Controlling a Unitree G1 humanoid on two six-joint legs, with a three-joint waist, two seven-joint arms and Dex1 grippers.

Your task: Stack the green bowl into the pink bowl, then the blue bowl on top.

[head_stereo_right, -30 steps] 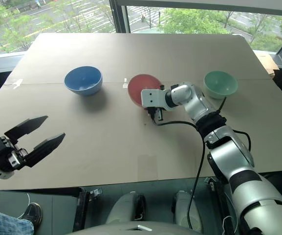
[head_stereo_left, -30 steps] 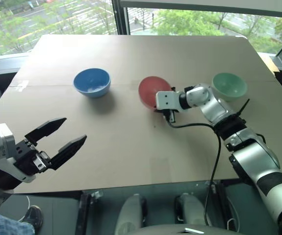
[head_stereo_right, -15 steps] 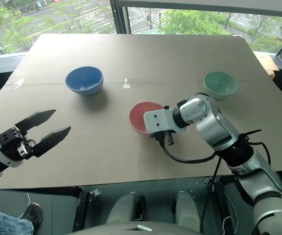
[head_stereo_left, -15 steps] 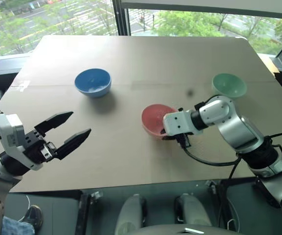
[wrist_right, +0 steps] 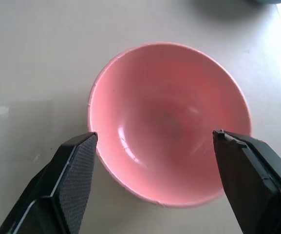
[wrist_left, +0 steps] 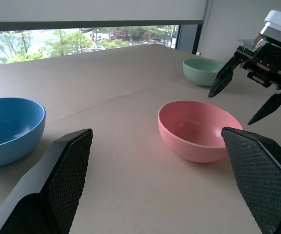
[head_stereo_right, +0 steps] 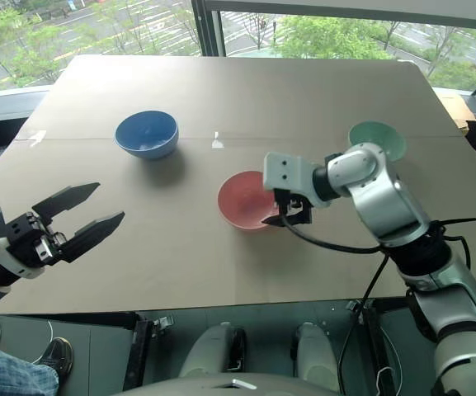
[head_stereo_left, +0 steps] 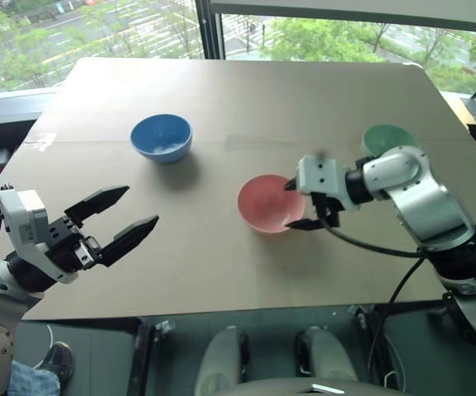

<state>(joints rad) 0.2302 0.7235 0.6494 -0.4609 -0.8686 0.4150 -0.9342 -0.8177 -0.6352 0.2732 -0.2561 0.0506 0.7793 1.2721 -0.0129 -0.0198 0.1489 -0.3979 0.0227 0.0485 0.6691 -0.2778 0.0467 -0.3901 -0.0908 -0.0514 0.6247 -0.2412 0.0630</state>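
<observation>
We see the pink bowl [head_stereo_left: 269, 203] sitting upright and empty near the middle of the brown surface [head_stereo_left: 246, 99]. Our right gripper [head_stereo_left: 300, 205] hovers just above its right rim, jaws spread wide and released, grasping nothing. The green bowl [head_stereo_left: 383, 139] rests farther back to the right, partly hidden behind our right arm. The blue bowl [head_stereo_left: 162, 137] stands back left, well apart. Our left gripper [head_stereo_left: 125, 216] hangs at the near left edge, jaws open and empty.
</observation>
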